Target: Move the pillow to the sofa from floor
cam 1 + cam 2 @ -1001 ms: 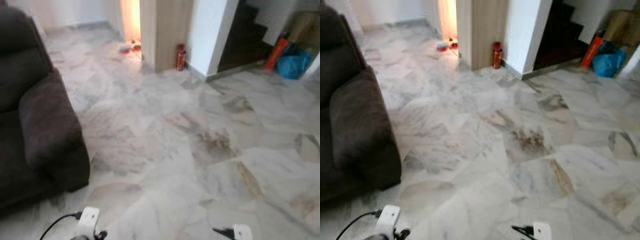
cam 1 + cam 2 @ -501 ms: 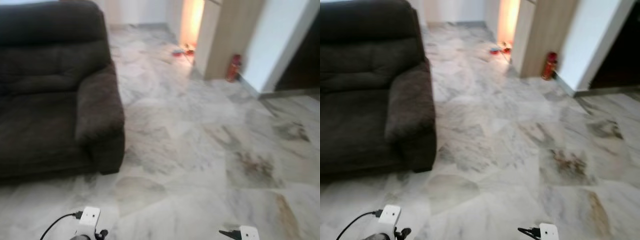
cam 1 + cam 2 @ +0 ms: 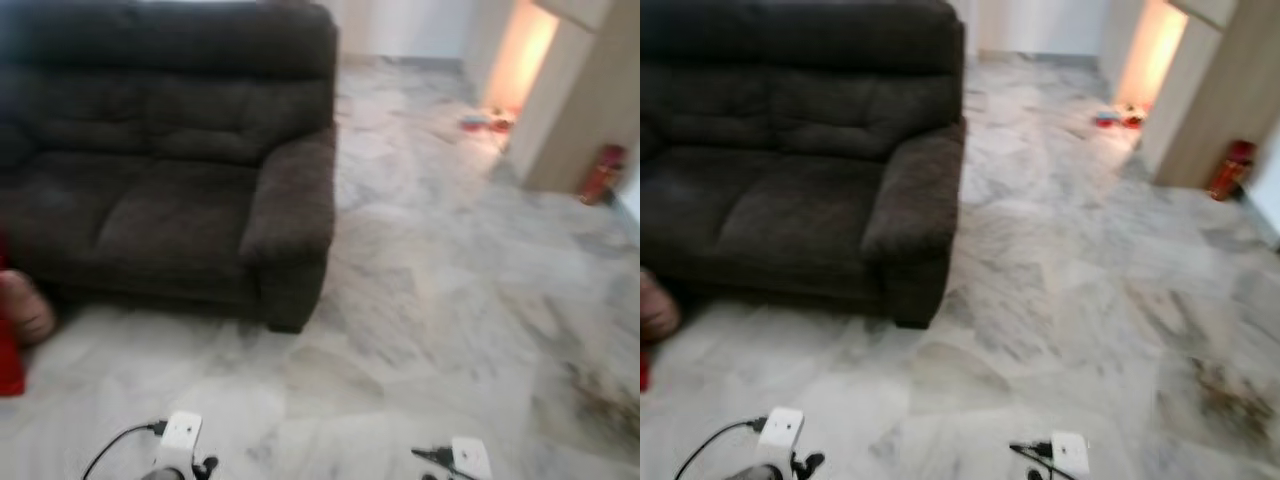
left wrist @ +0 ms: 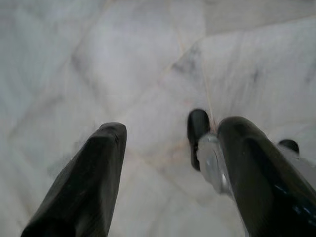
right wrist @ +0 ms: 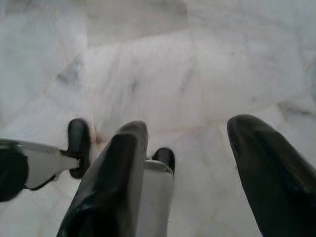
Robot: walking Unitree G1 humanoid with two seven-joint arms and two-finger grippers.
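A dark brown sofa (image 3: pixel 170 170) stands on the left, its seat bare and its near armrest (image 3: pixel 295 210) facing the open floor. At the far left edge, on the floor in front of the sofa, lies a red and pinkish thing (image 3: pixel 15 325), cut off by the frame; I cannot tell what it is. My left gripper (image 4: pixel 173 131) hangs low over the marble floor, open, nothing between its fingers. My right gripper (image 5: pixel 190 128) hangs the same way, open and holding nothing. Both wrists (image 3: pixel 180 440) (image 3: pixel 465 458) peek in at the bottom edge of the eye views.
Pale marble floor (image 3: pixel 450 300) stretches to the right of the sofa. A wooden partition (image 3: pixel 1230 110) stands at the back right with a red fire extinguisher (image 3: pixel 1228 168) at its foot. Small red and blue items (image 3: pixel 1118 118) lie by the lit doorway.
The camera has swung to the left: the sofa now fills the left half, the extinguisher has slid to the right edge, and the red thing has come in at the left.
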